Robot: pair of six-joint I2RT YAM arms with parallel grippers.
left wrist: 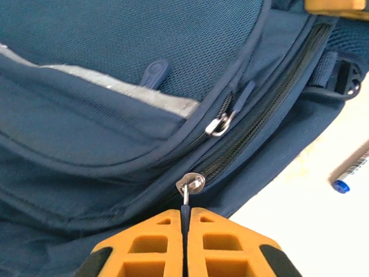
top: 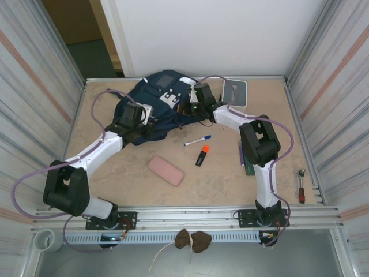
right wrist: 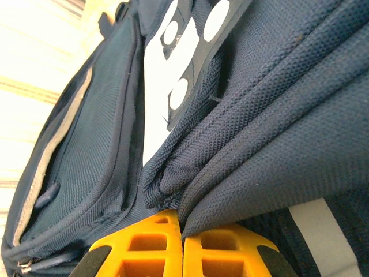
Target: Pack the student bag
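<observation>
Left tool (left wrist: pixel 184 218) is pinched fully shut on the metal zipper pull (left wrist: pixel 186 199) of the main zip. Good grab point, since the pull tracks along the teeth. Student bag (top: pixel 154 103) lies flat at far centre of the table (top: pixel 230 184), long axis diagonal from near-left to far-right, white-patch end toward the back. Soft, floppy fabric, probably light; likely bunches unless anchored. Right tool (right wrist: pixel 183 224) is clamped shut on a fabric fold, presumably as that anchor.
</observation>
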